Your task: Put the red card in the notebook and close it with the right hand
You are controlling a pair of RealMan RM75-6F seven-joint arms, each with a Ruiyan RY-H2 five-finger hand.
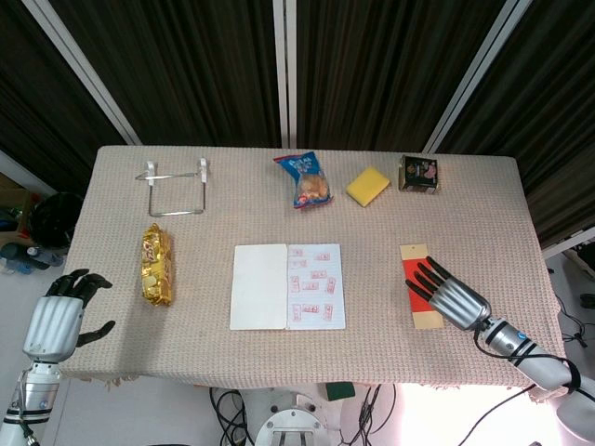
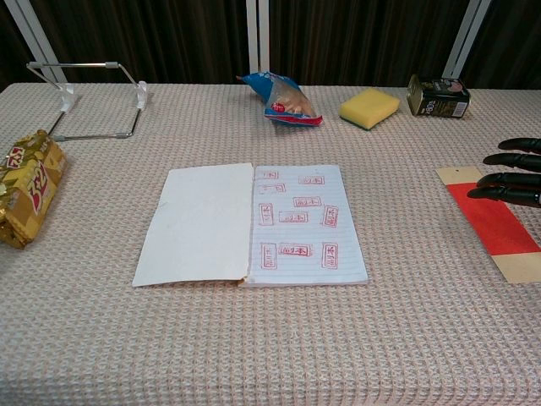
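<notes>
The notebook [image 1: 287, 286] is laid open mid-table. Well to its right, the red card [image 2: 491, 222] is overhung by the right hand [image 1: 450, 294], fingers spread, seemingly grasping nothing. An edge should be pinched cleanly first.

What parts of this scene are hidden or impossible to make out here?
- Red card: partly covered by the right hand in head view; whether the fingers touch it is unclear.
- Left hand: absent from chest view.
- Red stamps on the notebook: too small to read.
- Tin label: too small.
</notes>
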